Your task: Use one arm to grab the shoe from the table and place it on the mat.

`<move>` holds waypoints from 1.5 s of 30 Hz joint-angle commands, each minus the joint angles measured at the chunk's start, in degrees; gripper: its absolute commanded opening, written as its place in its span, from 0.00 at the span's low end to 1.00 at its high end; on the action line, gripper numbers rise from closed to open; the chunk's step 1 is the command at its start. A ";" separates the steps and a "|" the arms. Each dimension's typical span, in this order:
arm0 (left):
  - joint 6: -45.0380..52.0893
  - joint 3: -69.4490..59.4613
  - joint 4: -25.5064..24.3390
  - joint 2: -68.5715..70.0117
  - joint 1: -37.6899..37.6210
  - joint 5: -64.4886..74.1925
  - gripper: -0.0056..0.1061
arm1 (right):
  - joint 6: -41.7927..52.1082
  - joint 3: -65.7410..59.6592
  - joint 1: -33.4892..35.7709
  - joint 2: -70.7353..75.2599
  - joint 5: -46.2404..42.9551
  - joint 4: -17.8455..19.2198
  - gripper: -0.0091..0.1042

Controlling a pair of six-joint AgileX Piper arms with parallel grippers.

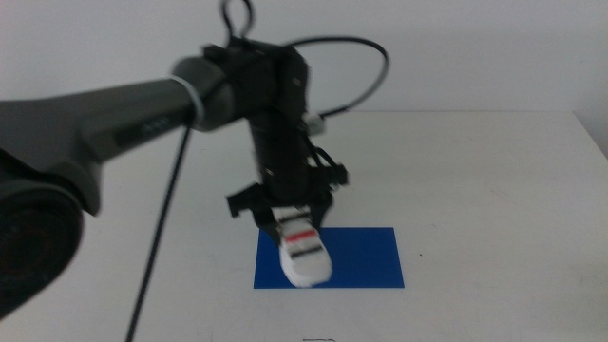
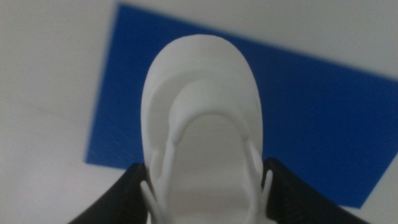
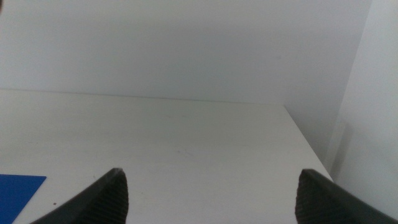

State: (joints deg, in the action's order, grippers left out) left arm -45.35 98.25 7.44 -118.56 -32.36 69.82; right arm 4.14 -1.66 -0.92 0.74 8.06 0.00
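Left arm (image 1: 114,119): reaches in from nine o'clock and bends down over the near half of the white worktop (image 1: 494,190), a black cable (image 1: 356,85) looping above its wrist.
Left gripper (image 1: 290,217): closed around the sandal, one dark jaw pressed against each side of its thick sole.
Sandal (image 1: 304,255): white, with a red strap between two dark ones; it hangs tilted from the left gripper, its free end pointing down toward six o'clock over the mat's nine o'clock end. Whether that end touches the mat cannot be told.
Mat (image 1: 366,256): dark blue rectangle lying flat on the worktop directly beneath the sandal, most of its surface bare toward three o'clock.
Right gripper (image 3: 211,193): waiting out of the overhead view, jaws spread wide and holding nothing above the bare worktop.
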 commanded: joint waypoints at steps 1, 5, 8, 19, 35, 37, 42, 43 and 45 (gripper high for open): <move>-2.29 1.88 0.41 2.61 -1.98 -0.07 0.05 | 0.25 1.06 0.09 1.11 -4.33 0.51 0.91; -2.17 5.36 0.54 -0.10 -3.53 2.39 0.08 | 0.25 1.06 0.09 1.11 -4.33 0.51 0.91; -1.46 8.88 -0.69 -1.60 -4.20 4.11 0.09 | 0.25 1.06 0.09 1.11 -4.33 0.51 0.91; 36.76 13.72 -0.42 -4.37 -4.47 5.61 0.09 | 0.25 1.06 0.09 1.11 -4.33 0.51 0.91; 90.37 13.61 -0.92 -4.52 -7.22 5.67 0.08 | 0.25 1.06 0.09 1.11 -4.33 0.51 0.91; 92.90 13.61 -1.02 -4.63 -7.10 5.74 0.08 | 0.25 1.06 0.09 1.11 -4.33 0.51 0.91; 97.71 13.61 -0.21 -5.79 -7.03 5.74 0.08 | 0.25 1.06 0.09 1.11 -4.33 0.51 0.91; 98.14 13.61 -0.21 -6.21 -7.03 5.74 0.08 | 0.25 1.06 0.09 1.11 -4.33 0.51 0.91; 98.67 13.61 -0.27 -6.99 -7.03 5.74 0.08 | 0.25 1.06 0.09 1.11 -4.33 0.51 0.91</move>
State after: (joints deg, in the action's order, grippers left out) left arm 52.43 110.22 6.12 -128.75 -39.27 69.95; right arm 4.14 -1.66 -0.92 0.74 8.06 0.00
